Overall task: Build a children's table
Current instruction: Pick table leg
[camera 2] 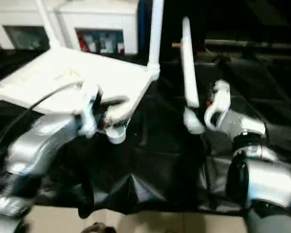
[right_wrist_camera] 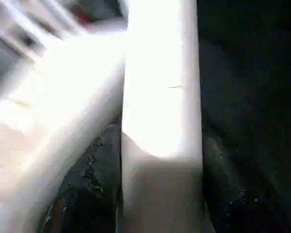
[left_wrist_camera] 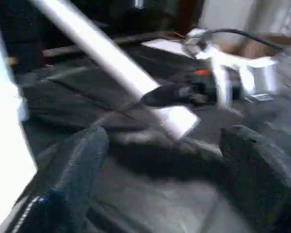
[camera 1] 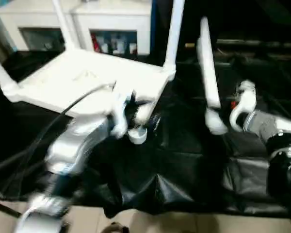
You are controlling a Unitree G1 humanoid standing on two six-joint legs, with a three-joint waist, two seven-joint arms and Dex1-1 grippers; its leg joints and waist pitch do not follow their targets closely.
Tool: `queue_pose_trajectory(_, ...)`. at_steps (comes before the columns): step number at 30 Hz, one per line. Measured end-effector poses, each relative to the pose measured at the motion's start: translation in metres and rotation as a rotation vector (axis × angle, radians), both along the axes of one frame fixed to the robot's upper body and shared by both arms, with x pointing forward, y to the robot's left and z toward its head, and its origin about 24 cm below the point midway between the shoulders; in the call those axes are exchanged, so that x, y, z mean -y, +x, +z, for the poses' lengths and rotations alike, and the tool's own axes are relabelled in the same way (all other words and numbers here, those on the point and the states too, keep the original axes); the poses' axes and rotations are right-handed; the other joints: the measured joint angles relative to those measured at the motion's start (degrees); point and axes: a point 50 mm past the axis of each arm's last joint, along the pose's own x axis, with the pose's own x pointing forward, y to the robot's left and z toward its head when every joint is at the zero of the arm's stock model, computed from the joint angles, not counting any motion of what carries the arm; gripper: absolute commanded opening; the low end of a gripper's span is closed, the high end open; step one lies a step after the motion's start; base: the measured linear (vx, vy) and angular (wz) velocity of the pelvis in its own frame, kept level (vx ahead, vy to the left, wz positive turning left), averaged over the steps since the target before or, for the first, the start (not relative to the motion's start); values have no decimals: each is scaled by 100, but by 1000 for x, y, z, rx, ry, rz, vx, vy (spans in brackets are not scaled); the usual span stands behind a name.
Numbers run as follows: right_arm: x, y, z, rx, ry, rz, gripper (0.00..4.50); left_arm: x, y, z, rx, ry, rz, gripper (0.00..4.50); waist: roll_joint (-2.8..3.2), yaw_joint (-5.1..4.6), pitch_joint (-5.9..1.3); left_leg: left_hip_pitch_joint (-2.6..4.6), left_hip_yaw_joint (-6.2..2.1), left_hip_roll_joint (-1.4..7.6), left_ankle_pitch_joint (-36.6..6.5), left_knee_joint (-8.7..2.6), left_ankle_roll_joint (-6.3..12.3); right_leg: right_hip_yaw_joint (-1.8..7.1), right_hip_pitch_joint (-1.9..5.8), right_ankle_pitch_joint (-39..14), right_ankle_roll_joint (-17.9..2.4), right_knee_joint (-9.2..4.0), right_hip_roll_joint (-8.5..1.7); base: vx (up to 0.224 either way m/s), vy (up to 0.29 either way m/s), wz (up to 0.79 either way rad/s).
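- My left arm point(camera 1: 70, 145): silver forearm runs up from lower left toward centre, wrist bent inward, black cable trailing along it.
- My left gripper point(left_wrist_camera: 160, 160): both black fingers point(left_wrist_camera: 72, 170) spread wide apart, nothing btwn them, not touching anything I can see.
- My right arm point(camera 2: 262, 179): comes in from lower right, forearm angled up & inward, wrist w/ white curved bracket on top.
- My right gripper point(right_wrist_camera: 160, 194): dark fingers point(right_wrist_camera: 89, 189) sit either side of a white leg point(right_wrist_camera: 160, 97), clamped on it near its lower end; leg stands close to upright, slightly tilted.
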Motion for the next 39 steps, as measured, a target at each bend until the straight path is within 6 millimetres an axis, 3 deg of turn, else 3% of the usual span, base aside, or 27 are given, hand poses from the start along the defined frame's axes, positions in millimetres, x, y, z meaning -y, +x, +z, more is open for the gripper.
queue_pose_trajectory(3,-4,-23,11,183,178,136,191,10,18,11,-76,-151,71,450,47,128,-4,-9,-9,14,7,1,14,-32,7,-3,4,-8,1,0,0,0)
queue_pose_trajectory(6,-11,-36,8,199,259,216,190,16,25,23,-116,-236,74,450,104,166,-19,-13,-8,13,9,7,19,-35,6,-2,3,-6,-4,0,0,0)
queue_pose_trajectory(9,-19,-54,6,242,327,306,190,27,28,33,-189,-357,16,450,131,267,-18,-19,-11,18,12,17,23,-46,7,-1,3,-5,-8,0,0,0)
queue_pose_trajectory(18,-48,-81,17,304,373,499,190,55,21,43,-291,-429,-165,450,160,317,-23,-28,-18,21,0,15,1,-69,9,1,6,-16,-16,0,0,0)
queue_pose_trajectory(21,-55,-83,18,292,360,538,190,64,17,41,-324,-424,-202,450,158,316,-22,-30,-19,21,0,14,1,-71,9,1,7,-17,-17,0,0,0)
queue_pose_trajectory(29,-70,-80,13,253,300,543,190,66,15,44,-342,-450,-203,450,150,302,-17,-30,-22,21,1,3,-2,-75,7,-2,12,-23,-17,0,0,0)
queue_pose_trajectory(30,-72,-78,13,249,281,533,190,65,16,44,-342,-450,-194,422,150,301,-17,-31,-22,20,2,0,-2,-75,7,-2,12,-24,-17,0,0,0)
queue_pose_trajectory(33,-92,-63,21,273,187,457,190,57,23,43,-352,-431,-56,410,145,242,-13,-33,-25,24,8,-12,-13,-89,-2,-1,14,-24,-20,0,0,0)
queue_pose_trajectory(39,-102,-55,22,275,87,377,190,52,30,38,-352,-388,93,352,137,305,-10,-60,-25,27,8,-33,-12,-101,-3,5,27,-69,-20,0,0,0)
